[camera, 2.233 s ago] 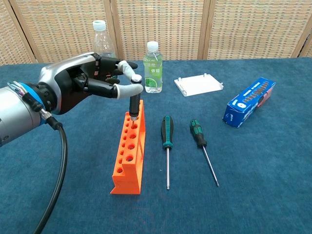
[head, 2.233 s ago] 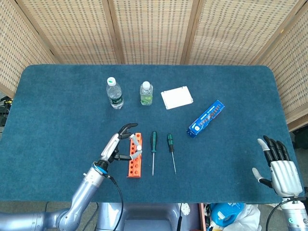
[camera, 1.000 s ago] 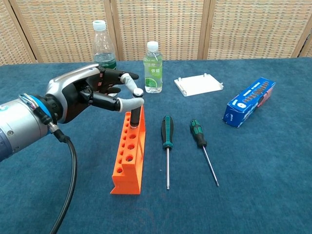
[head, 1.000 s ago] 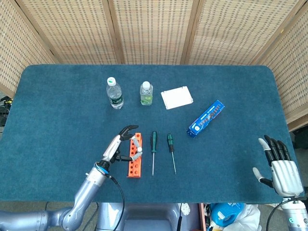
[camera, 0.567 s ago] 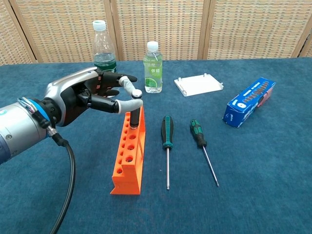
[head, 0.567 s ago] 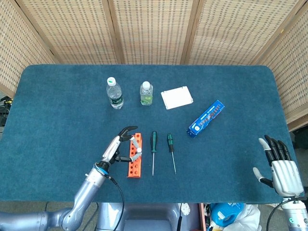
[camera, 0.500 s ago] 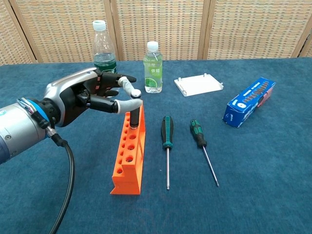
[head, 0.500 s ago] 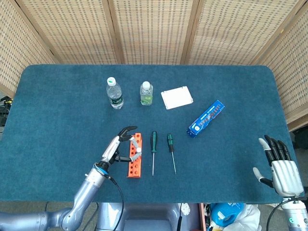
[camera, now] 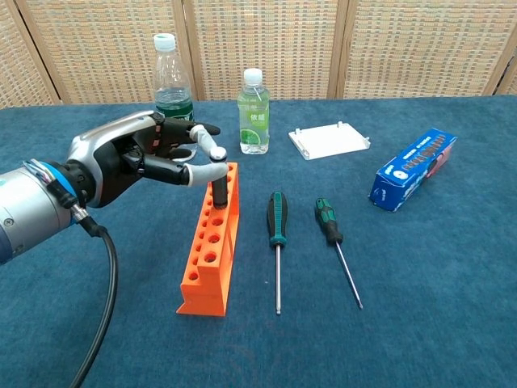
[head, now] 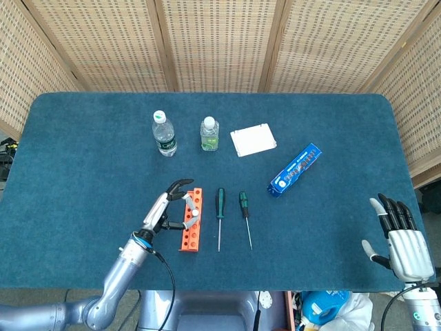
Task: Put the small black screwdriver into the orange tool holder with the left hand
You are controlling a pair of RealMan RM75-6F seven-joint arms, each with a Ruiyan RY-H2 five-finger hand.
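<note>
The orange tool holder [camera: 208,252] [head: 191,222] lies lengthwise in front of me, left of centre. The small black screwdriver [camera: 219,194] stands upright in a hole near the holder's middle, sunk in up to its handle. My left hand [camera: 137,160] [head: 165,207] reaches in from the left and pinches the top of the handle between thumb and a finger, with the other fingers spread. My right hand [head: 398,234] hangs off the table's near right edge with fingers apart and nothing in it; the chest view does not show it.
Two green-handled screwdrivers [camera: 277,222] [camera: 327,222] lie right of the holder. Behind stand a clear bottle [camera: 170,69] and a smaller green-labelled bottle [camera: 253,101]. A white flat box [camera: 329,139] and a blue carton [camera: 412,170] lie at the back right.
The screwdriver went down into a hole near the holder's middle. In the last half second my left hand drew left and the holder slid a little left with it.
</note>
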